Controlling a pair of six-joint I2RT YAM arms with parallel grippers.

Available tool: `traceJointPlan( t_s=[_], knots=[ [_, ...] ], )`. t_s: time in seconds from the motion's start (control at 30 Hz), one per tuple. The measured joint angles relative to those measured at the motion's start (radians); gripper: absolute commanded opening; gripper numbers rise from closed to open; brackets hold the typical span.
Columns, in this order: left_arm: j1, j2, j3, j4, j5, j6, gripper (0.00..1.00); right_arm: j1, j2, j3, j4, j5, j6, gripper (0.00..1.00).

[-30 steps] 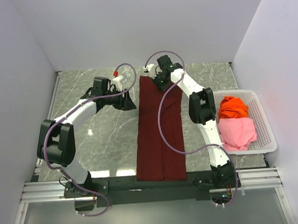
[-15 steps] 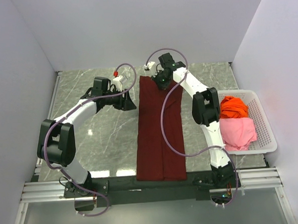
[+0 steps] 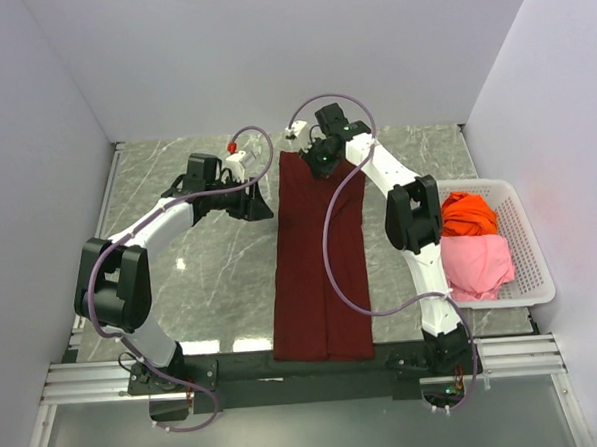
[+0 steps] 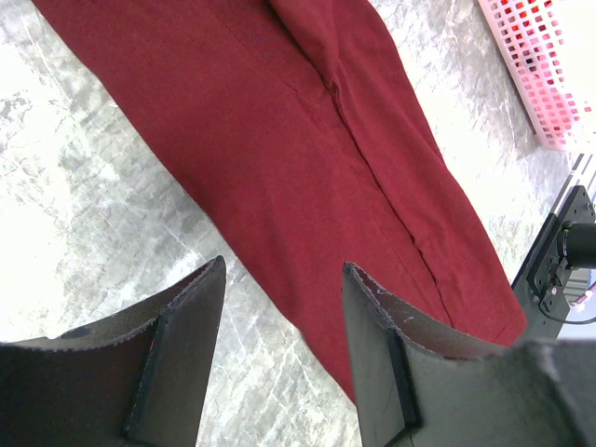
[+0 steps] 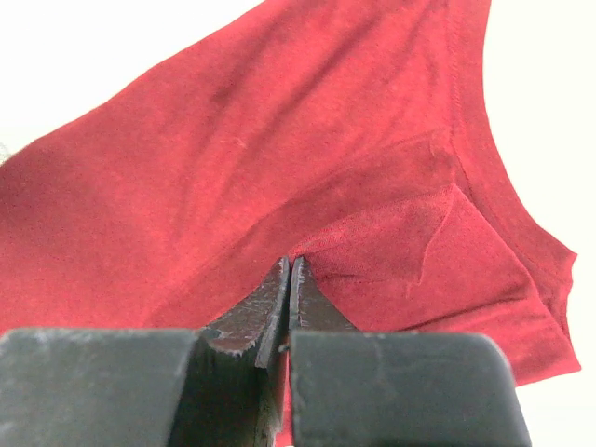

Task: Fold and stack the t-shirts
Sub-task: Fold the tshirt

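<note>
No text or label is legible anywhere (shirts included).

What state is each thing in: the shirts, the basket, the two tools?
maroon t-shirt: folded into a long strip, flat on the table
orange t-shirt: crumpled in the basket
pink t-shirt: bunched in the basket
basket: upright, holding two shirts
left tool: open, empty
right tool: shut on the maroon t-shirt's far end
</note>
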Motion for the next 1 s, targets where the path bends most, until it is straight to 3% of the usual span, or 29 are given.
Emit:
traceJointPlan(
  t_s=[1.0],
  knots=[
    [0.002, 0.001, 0.0, 0.003, 0.002, -0.015, 0.61, 0.047, -0.003, -0.013, -0.015, -0.002, -0.047, 0.03]
  ],
)
